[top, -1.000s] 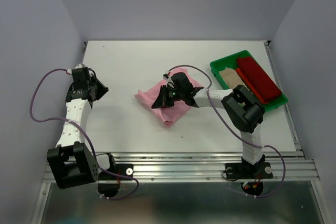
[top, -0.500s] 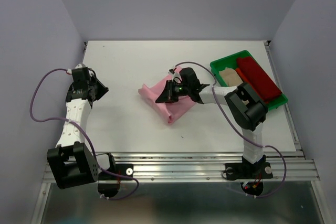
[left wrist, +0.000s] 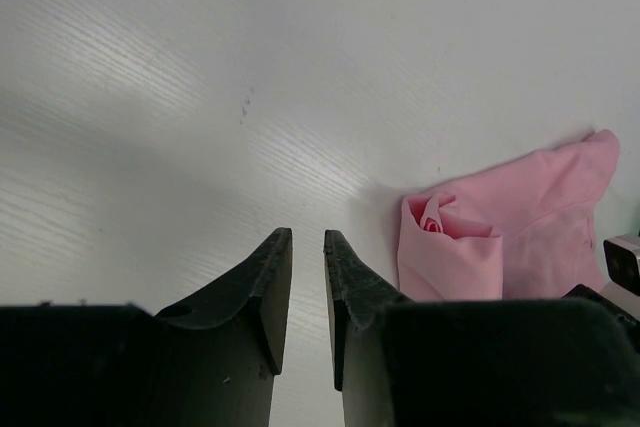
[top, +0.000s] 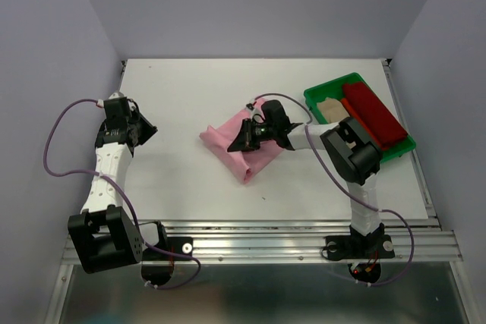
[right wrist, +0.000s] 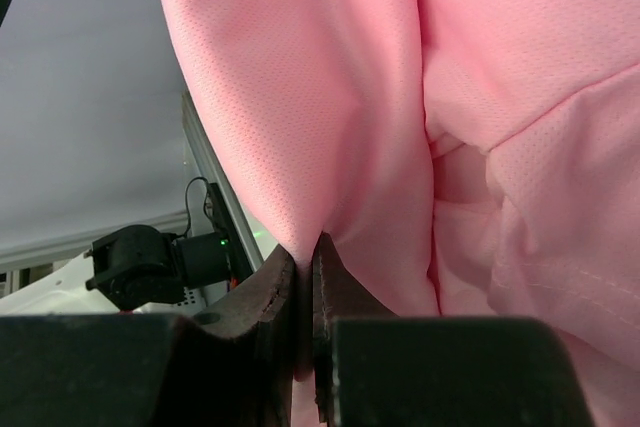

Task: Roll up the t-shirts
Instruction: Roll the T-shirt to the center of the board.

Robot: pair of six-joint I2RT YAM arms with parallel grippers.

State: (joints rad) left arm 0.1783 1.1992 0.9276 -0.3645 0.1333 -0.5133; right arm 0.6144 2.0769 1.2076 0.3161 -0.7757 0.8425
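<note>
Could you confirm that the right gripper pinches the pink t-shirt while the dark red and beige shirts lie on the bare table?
Not quite: the top view shows the dark red shirt and the beige shirt inside the green tray, not on the table. The right gripper does pinch the pink t-shirt.

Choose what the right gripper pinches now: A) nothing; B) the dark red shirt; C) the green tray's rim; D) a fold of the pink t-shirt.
D: in the right wrist view the right gripper is shut on a fold of the pink t-shirt.
</note>
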